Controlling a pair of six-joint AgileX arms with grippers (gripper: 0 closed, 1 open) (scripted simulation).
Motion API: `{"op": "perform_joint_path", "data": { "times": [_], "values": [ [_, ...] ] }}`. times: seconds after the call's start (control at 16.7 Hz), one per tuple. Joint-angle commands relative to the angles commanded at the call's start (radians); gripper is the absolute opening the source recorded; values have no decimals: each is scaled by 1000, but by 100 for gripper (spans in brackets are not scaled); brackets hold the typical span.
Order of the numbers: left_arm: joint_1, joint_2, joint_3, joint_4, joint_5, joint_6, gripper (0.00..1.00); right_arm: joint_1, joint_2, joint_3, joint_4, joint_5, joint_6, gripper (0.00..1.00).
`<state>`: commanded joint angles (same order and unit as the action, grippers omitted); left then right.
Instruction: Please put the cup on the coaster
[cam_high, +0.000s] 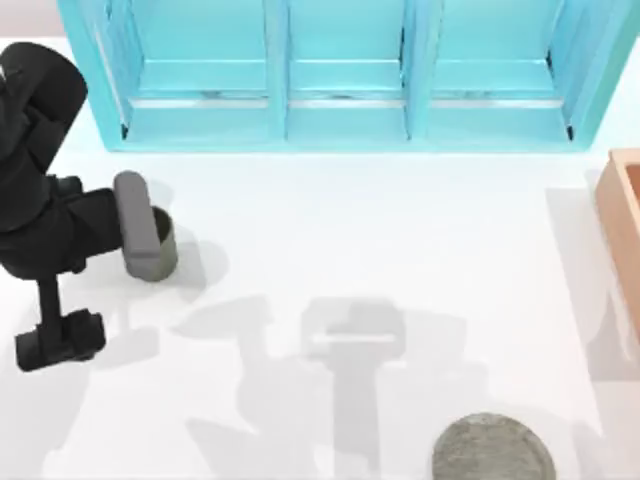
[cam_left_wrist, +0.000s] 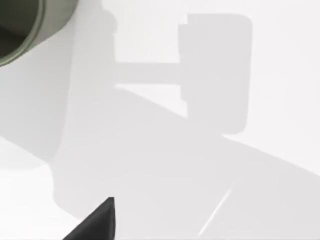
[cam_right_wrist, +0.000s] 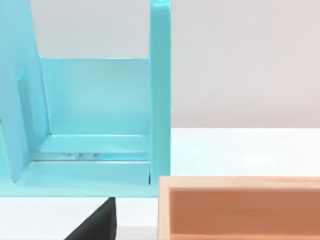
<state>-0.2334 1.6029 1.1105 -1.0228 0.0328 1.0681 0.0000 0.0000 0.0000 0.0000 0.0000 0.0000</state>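
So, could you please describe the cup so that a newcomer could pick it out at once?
Start from the big turquoise shelf unit along the table's far edge, then move toward the top view's left side, where the left gripper reaches in. The small olive-grey cylindrical cup stands there, upright and handleless, unlike the flat speckled grey coaster at the near edge.

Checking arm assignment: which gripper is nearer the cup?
Left. The left gripper is right at the cup, on the table's left; the right arm's wrist view faces the blue shelf, far off.

We see part of the olive-grey cup (cam_left_wrist: 20, 27) at one corner, standing on the white bench (cam_left_wrist: 280, 75). Grey shadows cross the bench. A dark wedge (cam_left_wrist: 97, 225) juts in at an edge.
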Motion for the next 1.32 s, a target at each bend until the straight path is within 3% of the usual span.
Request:
{"op": "perform_joint_path", "data": {
  "times": [0.3,0.6,1.08,1.32],
  "values": [
    [-35,290,363,-203,-12,175,100,0,0,0,0,0,0,100],
    [-49,368,581,-279,-30,242,100,0,0,0,0,0,0,100],
    [-46,370,580,-264,-32,247,100,0,0,0,0,0,0,100],
    [-47,403,464,-112,-32,249,100,0,0,0,0,0,0,100]
  ]
}}
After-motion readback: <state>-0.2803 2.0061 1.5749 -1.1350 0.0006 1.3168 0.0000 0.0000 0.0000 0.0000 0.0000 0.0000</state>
